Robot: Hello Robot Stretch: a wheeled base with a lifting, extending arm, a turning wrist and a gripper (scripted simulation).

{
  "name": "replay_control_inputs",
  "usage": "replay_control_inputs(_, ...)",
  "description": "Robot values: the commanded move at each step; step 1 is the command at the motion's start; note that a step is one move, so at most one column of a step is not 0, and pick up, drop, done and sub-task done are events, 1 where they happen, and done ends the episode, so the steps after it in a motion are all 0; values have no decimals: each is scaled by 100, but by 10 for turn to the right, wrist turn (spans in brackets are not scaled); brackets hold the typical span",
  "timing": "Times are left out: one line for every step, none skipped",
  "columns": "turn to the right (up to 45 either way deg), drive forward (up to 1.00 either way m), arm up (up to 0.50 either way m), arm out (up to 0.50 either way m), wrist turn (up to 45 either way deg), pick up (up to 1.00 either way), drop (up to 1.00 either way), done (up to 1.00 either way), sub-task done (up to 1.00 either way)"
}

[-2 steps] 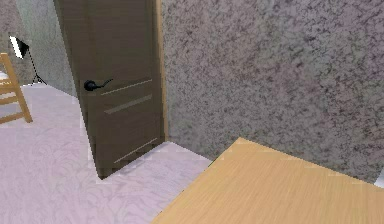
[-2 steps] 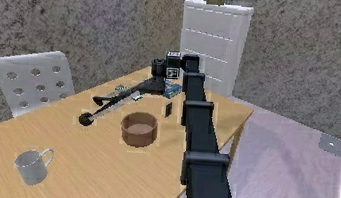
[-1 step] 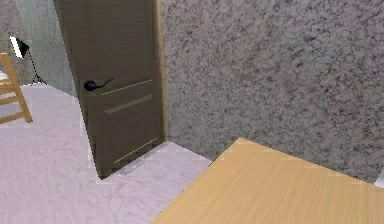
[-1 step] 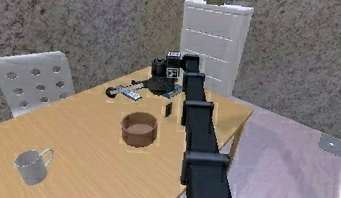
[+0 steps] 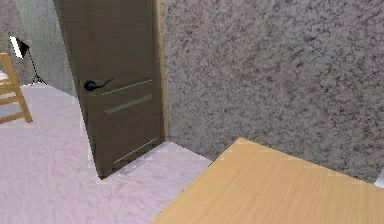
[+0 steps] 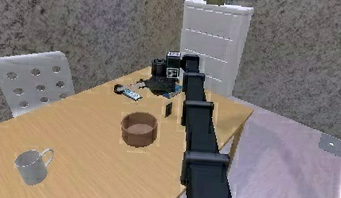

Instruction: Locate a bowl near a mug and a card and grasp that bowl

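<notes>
Your arm (image 6: 198, 129) stretches over the wooden table (image 6: 85, 151). The brown bowl (image 6: 138, 130) sits just beside it, near a mug (image 6: 32, 165). You cannot tell the gripper's (image 6: 158, 78) state, or whether it holds anything.

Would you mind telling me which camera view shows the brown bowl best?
The arm side view: the bowl sits in full on the wooden table, rim and inside visible, with the mug to its lower left. The forward view offers a tabletop corner, a door and wall.
</notes>
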Motion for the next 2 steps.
replay_control_inputs(0,0,-30,0,0,0,0,0,0)
replay_control_inputs(0,0,0,0,0,100,0,0,0)
